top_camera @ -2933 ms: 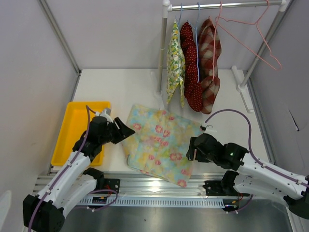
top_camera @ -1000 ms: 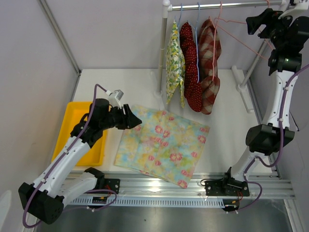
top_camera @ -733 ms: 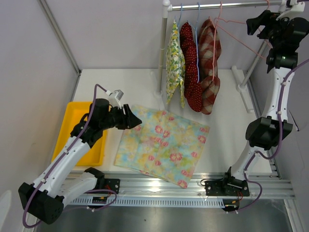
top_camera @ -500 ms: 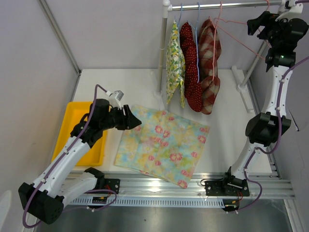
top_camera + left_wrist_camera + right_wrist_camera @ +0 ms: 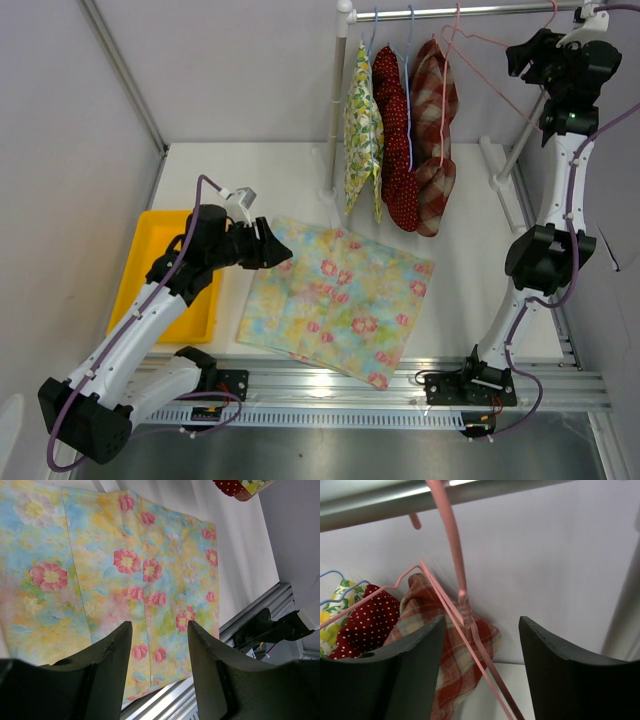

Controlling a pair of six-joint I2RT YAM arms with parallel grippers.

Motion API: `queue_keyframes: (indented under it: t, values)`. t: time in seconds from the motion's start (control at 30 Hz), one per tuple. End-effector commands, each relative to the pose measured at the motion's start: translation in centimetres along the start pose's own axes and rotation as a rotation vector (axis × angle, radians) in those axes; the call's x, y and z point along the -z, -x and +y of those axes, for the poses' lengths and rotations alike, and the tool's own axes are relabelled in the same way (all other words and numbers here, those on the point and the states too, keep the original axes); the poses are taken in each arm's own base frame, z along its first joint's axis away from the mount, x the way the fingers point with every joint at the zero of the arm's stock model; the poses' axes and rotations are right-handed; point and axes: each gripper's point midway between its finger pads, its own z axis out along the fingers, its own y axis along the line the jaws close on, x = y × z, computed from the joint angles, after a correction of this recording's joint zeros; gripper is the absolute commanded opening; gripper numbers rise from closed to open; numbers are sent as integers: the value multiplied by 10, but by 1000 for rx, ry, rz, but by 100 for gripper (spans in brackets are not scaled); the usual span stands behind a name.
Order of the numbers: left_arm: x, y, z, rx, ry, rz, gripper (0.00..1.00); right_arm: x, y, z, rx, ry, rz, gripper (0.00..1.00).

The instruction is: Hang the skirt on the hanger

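Note:
The floral skirt (image 5: 335, 300) lies spread flat on the white table; in the left wrist view the skirt (image 5: 125, 575) fills the space under the fingers. My left gripper (image 5: 275, 250) hovers open at its upper left corner, and in its own view the left gripper (image 5: 160, 627) has nothing between its fingers. The empty pink wire hanger (image 5: 497, 83) hangs from the rail at the right. My right gripper (image 5: 525, 55) is raised to the rail. The wrist view shows the right gripper (image 5: 481, 625) open, its fingers either side of the hanger (image 5: 465, 605) neck without touching it.
Three garments hang on the rack rail (image 5: 470, 12): a yellow floral one (image 5: 362, 130), a red dotted one (image 5: 395, 140) and a plaid one (image 5: 435, 130). The rack's post (image 5: 337, 100) stands behind the skirt. A yellow tray (image 5: 150, 270) sits at the left.
My right arm has risen from the table to the rail and shifted slightly left at the hanger, its fingers narrowing a little. The skirt was spread flatter. Over the last second my left arm is still.

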Motion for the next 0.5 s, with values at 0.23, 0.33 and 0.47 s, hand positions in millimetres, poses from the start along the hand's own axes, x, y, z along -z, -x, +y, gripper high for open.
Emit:
queue_keyframes:
  t: [0.23, 0.33, 0.47]
  values:
    - [4, 10, -7, -25, -14, -37, 53, 4, 36, 21, 60, 20, -92, 56]
    - [4, 8, -6, -23, -15, -32, 53, 3, 36, 23, 57, 24, -95, 52]
    - [3, 7, -5, -23, -13, -31, 53, 3, 40, 23, 61, 14, -111, 47]
